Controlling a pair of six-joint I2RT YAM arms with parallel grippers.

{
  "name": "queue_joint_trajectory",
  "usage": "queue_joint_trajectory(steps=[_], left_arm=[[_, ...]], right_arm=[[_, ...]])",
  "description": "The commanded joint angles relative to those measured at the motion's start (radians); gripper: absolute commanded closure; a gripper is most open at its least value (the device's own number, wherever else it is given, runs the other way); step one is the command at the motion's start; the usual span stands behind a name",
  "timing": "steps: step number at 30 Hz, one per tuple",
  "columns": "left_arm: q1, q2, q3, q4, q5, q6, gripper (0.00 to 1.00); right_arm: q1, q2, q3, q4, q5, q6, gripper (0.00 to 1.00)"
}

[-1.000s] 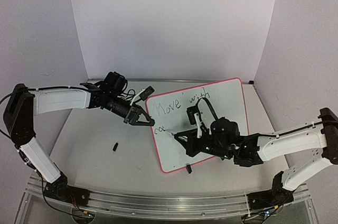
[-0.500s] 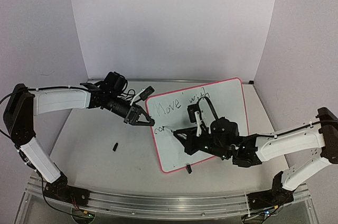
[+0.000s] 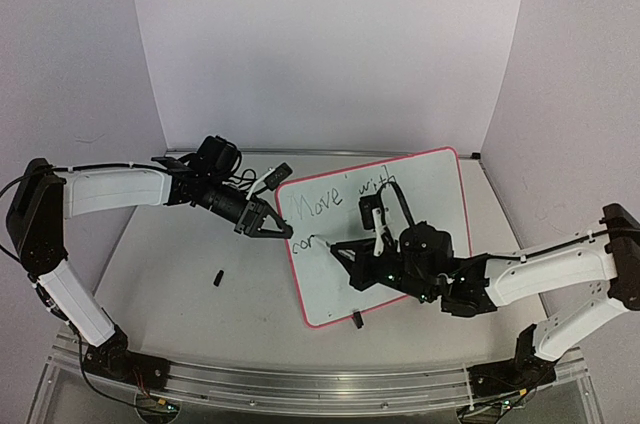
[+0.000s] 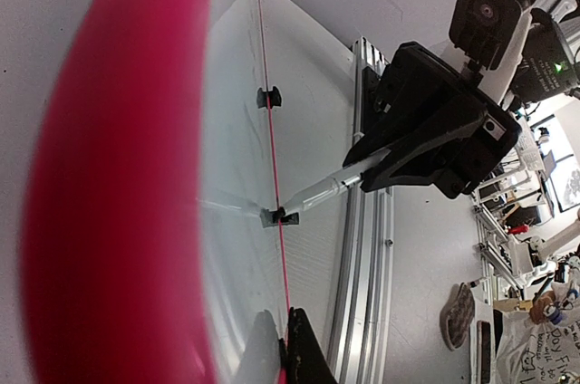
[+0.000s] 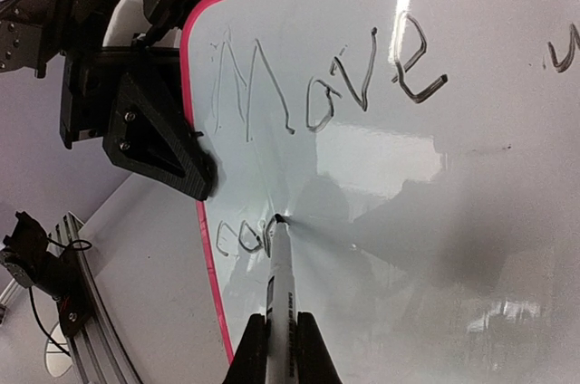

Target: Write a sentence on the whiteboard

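a: left hand (image 3: 283,232)?
b: closed tight on the left edge of the whiteboard (image 3: 430,194), pink rim pinched between its fingers.
a: right hand (image 3: 348,256)?
b: closed around a marker (image 5: 281,284), barrel sticking out past the fingertips, tip touching the board.
a: where's the board?
b: on the worktop (image 3: 180,294), right of centre between the two arms, turned askew. two black clip feet (image 3: 357,320) on its near edge.
a: the sentence (image 3: 325,204)?
b: top row reads "move with", slanting up to the right. second row starts near the left rim, "co" plus one more stroke, third letter not clear. marker tip sits right at the end of that stroke.
a: anything else?
b: small black cap (image 3: 217,276) lying on the worktop left of the board, well apart from both hands.
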Motion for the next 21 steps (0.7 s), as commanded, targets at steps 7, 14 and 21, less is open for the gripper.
queue_joint_trajectory(steps=[7, 14, 21], left_arm=[[-0.035, -0.016, 0.030, -0.038, -0.001, 0.072, 1.00], [-0.035, -0.015, 0.030, -0.037, -0.002, 0.073, 1.00], [-0.035, -0.012, 0.030, -0.038, 0.000, 0.073, 1.00]], right_arm=[[-0.012, -0.030, -0.034, -0.092, 0.063, 0.031, 1.00], [-0.013, -0.034, -0.040, -0.137, 0.029, 0.035, 1.00], [-0.013, -0.045, -0.059, -0.146, 0.021, 0.054, 1.00]])
